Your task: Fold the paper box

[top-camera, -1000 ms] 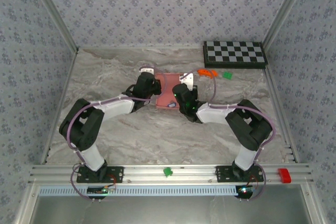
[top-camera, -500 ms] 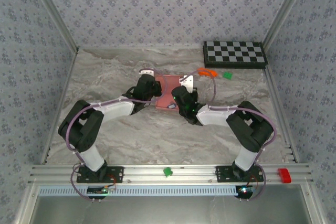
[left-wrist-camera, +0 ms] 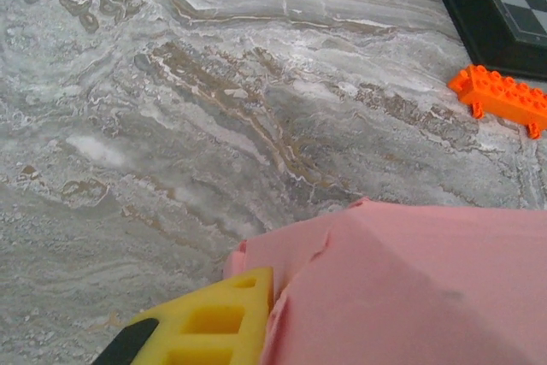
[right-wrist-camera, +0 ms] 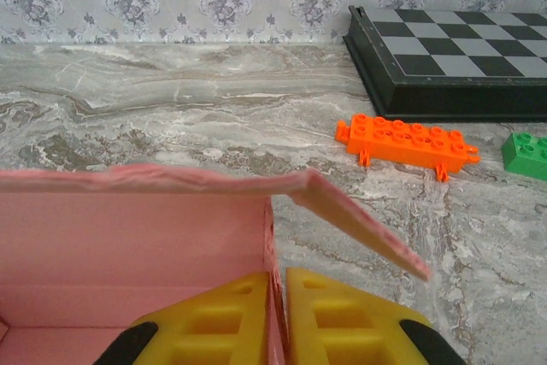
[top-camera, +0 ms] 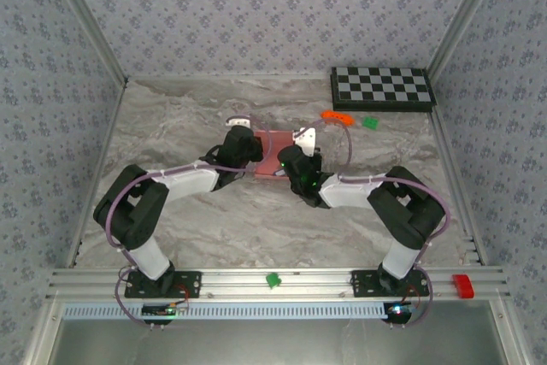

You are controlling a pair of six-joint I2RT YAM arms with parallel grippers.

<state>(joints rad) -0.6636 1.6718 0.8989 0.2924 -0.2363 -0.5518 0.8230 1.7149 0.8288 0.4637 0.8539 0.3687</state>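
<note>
The salmon-pink paper box (top-camera: 267, 154) lies mid-table between my two arms, partly folded up. My right gripper (right-wrist-camera: 278, 314) is shut on an upright wall of the paper box (right-wrist-camera: 128, 228), the thin card pinched between both yellow fingers. A loose flap (right-wrist-camera: 359, 220) slopes off to the right. My left gripper (left-wrist-camera: 273, 297) holds the box's left side. One yellow finger (left-wrist-camera: 209, 322) presses against the edge of the paper box (left-wrist-camera: 427, 288), and the card hides the other finger.
An orange toy brick (top-camera: 338, 116) and a green brick (top-camera: 370, 122) lie just beyond the box to the right. A chessboard (top-camera: 382, 87) sits at the back right. Bare marble table (top-camera: 171, 126) stretches to the left and toward the near rail.
The pink card looks narrower from above than a second ago, its sides drawn up. Both grippers have shifted slightly toward the near edge with it.
</note>
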